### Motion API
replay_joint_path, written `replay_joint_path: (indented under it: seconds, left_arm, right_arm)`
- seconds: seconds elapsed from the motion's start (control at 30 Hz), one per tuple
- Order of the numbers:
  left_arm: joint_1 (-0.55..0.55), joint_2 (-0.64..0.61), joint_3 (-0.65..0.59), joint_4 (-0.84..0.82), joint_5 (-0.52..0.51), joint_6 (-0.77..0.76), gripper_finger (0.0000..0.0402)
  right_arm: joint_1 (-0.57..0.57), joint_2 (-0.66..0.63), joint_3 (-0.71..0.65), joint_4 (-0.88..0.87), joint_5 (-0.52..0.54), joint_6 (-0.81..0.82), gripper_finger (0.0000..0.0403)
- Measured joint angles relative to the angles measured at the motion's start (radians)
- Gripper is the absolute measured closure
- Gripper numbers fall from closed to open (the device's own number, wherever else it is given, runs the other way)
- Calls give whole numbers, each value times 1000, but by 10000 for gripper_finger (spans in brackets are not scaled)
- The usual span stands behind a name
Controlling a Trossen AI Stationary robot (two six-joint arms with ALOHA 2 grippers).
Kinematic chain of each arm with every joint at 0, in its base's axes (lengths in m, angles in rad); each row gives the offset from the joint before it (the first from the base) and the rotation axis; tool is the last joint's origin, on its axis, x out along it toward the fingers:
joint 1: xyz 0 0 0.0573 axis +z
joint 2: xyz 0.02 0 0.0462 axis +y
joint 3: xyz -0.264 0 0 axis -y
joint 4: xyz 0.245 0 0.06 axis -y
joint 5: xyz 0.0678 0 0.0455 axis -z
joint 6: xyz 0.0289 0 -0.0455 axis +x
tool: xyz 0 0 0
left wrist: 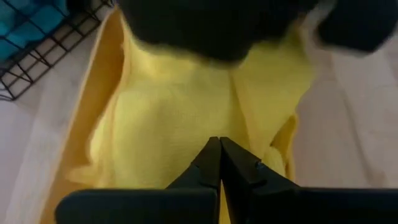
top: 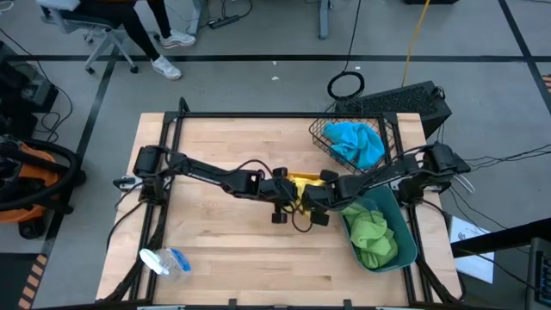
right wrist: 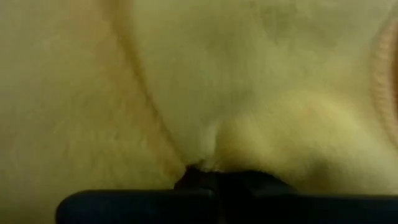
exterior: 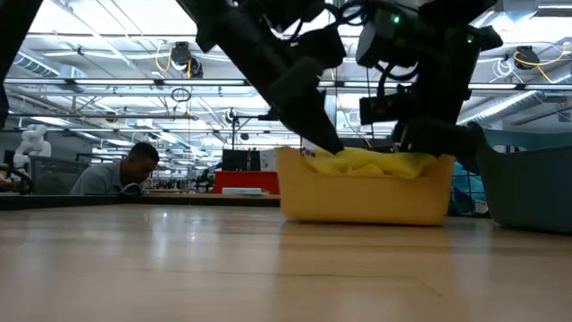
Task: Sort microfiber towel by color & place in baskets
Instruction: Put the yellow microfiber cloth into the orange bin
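A yellow towel [exterior: 368,162] lies heaped in the shallow orange bin [exterior: 362,199] at mid-table, between my two arms. My left gripper [left wrist: 219,149] is shut, its tips on the towel's left end [exterior: 332,150]. My right gripper [right wrist: 208,171] is shut and sunk into the towel's right part [exterior: 427,148]. From above, both grippers [top: 293,191] [top: 320,196] cover most of the bin, so only strips of the towel [top: 303,182] show. A blue towel [top: 355,142] lies in the black wire basket [top: 327,129]. A green towel [top: 374,234] lies in the teal bin [top: 405,226]. My left gripper rests its shut fingertips [left wrist: 214,155] on the yellow towel's top [left wrist: 205,124], slanting down from the table's left. The towel lies in the bin. My right gripper presses its shut fingertips [right wrist: 199,174] steeply down into the towel. The cloth [right wrist: 214,140] dents and creases around them.
A spray bottle [top: 164,261] lies near the front left of the table. The wire basket and the teal bin stand close on the right of the orange bin. Bare wood [top: 224,232] lies left of the bin. A person [exterior: 121,170] sits in the room beyond the table.
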Motion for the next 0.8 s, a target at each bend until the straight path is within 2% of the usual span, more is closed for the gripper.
replay_joint_path:
  seconds: [0.2,0.33,0.63,0.8]
  left_arm:
    - [-36,-50,0,-72,0,-1,393]
    - [-62,-65,0,-62,0,1,393]
    - [-60,-40,0,49,0,53,393]
    - [-43,-11,0,155,56,56,393]
  right_arm:
    - [-1,3,0,-4,-19,-5,403]
    - [0,-7,0,-6,-22,-4,403]
    - [1,-7,18,-31,-23,-11,403]
    - [1,-7,63,-66,-23,-37,403]
